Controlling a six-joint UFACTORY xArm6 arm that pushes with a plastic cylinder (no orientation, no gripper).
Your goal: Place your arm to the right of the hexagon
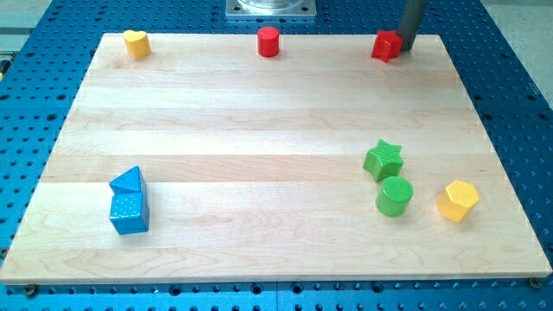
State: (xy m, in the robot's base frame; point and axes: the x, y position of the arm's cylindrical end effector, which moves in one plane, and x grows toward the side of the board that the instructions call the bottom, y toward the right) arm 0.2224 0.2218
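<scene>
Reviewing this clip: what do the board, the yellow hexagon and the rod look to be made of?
The board looks like pale wood with a matte finish: lengthwise grain and plank seams show. The yellow hexagon has flat, even colour and soft sheen, so painted wood or plastic; I cannot tell which. The rod is dark grey and smooth, possibly metal or plastic. My tip sits beside the red block, at its right.

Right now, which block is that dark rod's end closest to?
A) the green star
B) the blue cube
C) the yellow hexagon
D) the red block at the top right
D: my tip sits right beside the red block at the view's top right, far from the yellow hexagon near the view's bottom right.
</scene>
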